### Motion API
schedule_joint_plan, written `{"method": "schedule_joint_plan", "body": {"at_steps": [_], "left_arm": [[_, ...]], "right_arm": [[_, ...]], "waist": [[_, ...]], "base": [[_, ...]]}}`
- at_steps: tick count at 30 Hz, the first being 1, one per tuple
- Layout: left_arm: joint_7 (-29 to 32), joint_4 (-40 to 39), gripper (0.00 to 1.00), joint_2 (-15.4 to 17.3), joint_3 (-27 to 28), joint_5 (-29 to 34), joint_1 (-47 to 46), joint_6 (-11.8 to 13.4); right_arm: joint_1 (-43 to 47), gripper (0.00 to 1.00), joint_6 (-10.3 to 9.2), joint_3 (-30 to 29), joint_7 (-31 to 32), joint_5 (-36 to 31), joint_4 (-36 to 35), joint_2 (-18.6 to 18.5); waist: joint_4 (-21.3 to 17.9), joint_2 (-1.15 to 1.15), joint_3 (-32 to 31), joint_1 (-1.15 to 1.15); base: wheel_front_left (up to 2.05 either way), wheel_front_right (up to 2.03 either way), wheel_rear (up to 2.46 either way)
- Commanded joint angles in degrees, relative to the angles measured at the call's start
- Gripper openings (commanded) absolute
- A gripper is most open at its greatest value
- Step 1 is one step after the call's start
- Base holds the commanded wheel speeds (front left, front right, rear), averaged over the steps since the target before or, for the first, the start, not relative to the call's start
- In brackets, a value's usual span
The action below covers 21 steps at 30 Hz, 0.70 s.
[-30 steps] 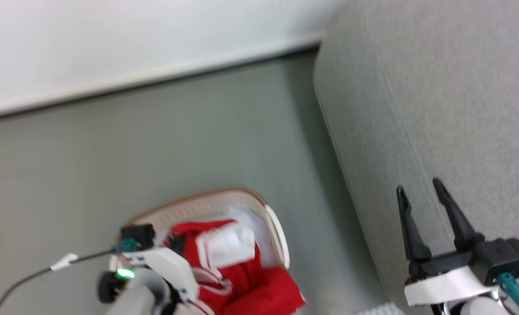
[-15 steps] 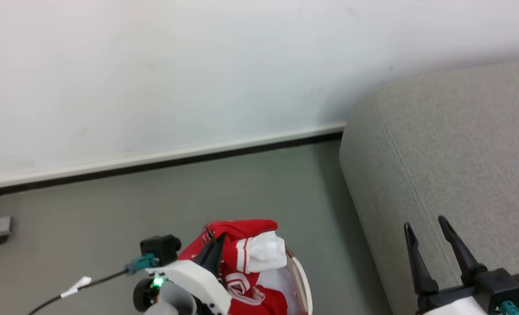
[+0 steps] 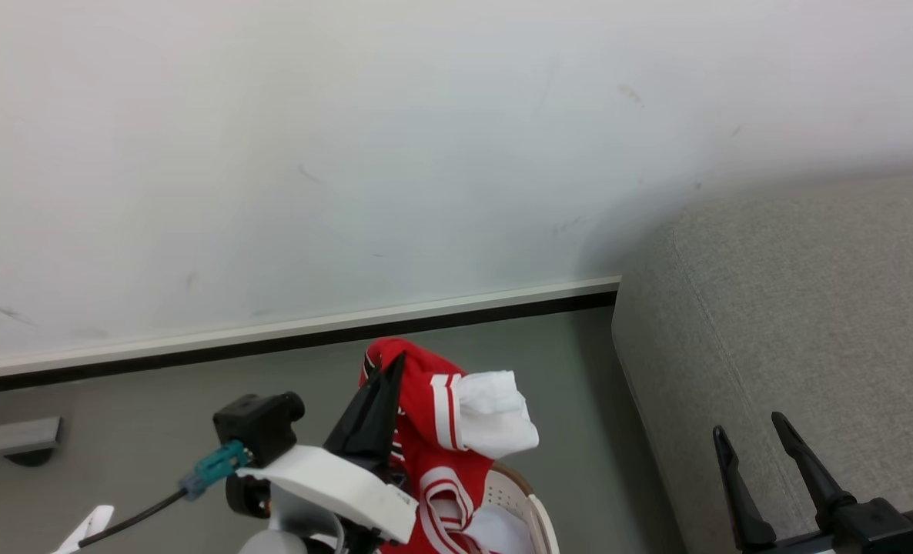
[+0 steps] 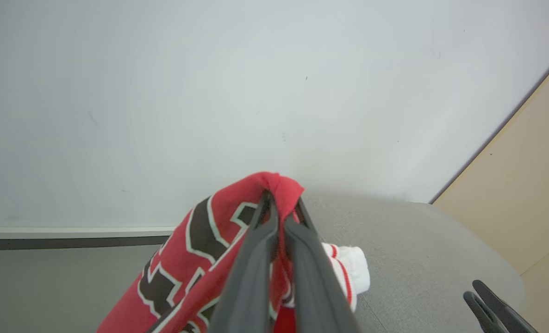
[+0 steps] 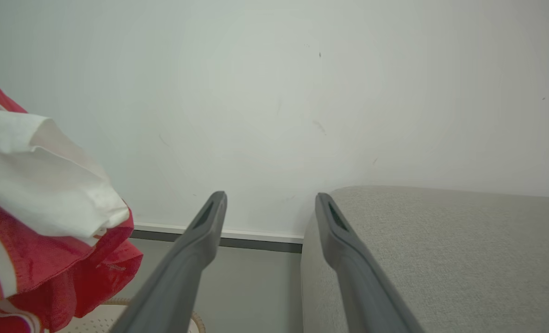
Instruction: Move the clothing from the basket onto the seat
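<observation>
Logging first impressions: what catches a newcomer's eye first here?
A red garment with a white panel hangs above the basket, pinched at its top fold in the shut left jaws. At right stands the grey seat, with the open right jaws near its edge.

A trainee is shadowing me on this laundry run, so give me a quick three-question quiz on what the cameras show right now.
1. True or false: the right gripper stands open with nothing between its fingers.
2. The red clothing is pinched by: A) the left gripper; B) the right gripper; C) both grippers.
3. Fill in: the clothing hangs over the ___ and is not yet on the seat.

Key
1. True.
2. A.
3. basket.
</observation>
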Motion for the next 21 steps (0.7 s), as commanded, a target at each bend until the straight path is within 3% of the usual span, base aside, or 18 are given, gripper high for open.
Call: {"method": "schedule_joint_plan", "body": {"at_steps": [1, 9, 21], "left_arm": [[-0.11, -1.11, 0.00, 0.50, -0.01, 0.48, 0.73, 0.24], [-0.60, -8.32, 0.00, 2.01, -1.61, 2.65, 1.31, -0.21], [-0.72, -10.85, 0.00, 2.80, -2.69, 3.69, 1.49, 0.21]], "right_arm": [[0.36, 1.00, -0.12, 0.06, -0.19, 0.19, -0.02, -0.55], [0.78, 1.00, -0.12, 1.66, -0.19, -0.02, -0.59, -1.89], [-1.95, 1.00, -0.12, 5.90, -0.19, 2.72, -3.42, -4.76]], "waist": [[0.08, 0.00, -0.34, 0.01], [0.79, 0.00, -3.03, 0.01], [1.56, 0.00, -4.24, 0.01]], "base": [[0.00, 0.00, 0.00], [0.00, 0.00, 0.00], [0.00, 0.00, 0.00]]}}
